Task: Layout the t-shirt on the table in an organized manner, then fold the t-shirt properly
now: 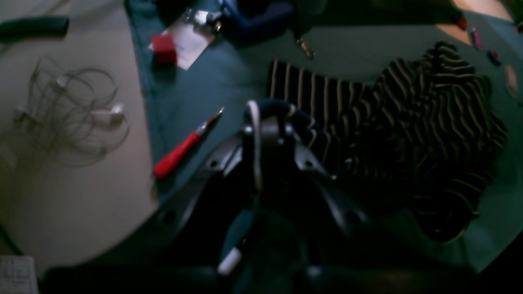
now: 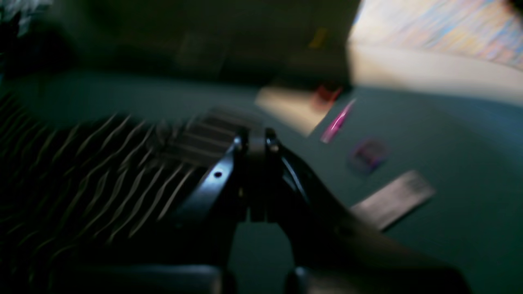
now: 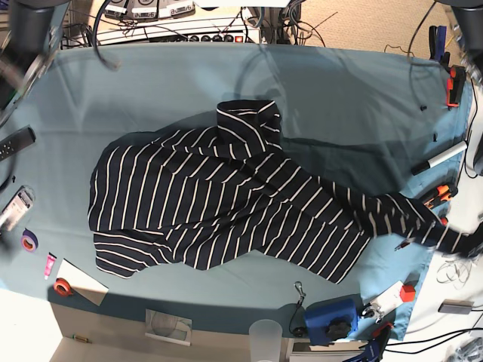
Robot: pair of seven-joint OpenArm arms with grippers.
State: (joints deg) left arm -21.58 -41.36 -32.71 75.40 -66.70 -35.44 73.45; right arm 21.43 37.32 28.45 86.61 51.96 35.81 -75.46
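Note:
The t-shirt point(image 3: 219, 200), dark navy with thin white stripes, lies rumpled across the middle of the teal table point(image 3: 151, 83). One stretch of it is pulled out toward the table's right edge. There my left gripper point(image 1: 267, 122) is shut on a bunched navy fold of the t-shirt point(image 1: 412, 118), lifted well above the table. My right gripper point(image 2: 257, 143) is shut with nothing between its fingers. It hangs over the table with the t-shirt point(image 2: 94, 171) to its left. In the base view the right arm point(image 3: 19, 68) is a blur at the far upper left, away from the garment.
A red-handled tool point(image 1: 179, 153), a white marker point(image 1: 230, 261) and a card with a red block point(image 1: 163, 47) lie by the left gripper at the table edge. A blue device point(image 3: 332, 317) and a plastic cup point(image 3: 264, 332) stand at the front. Tape rolls point(image 3: 29, 241) and a remote point(image 3: 15, 143) lie left.

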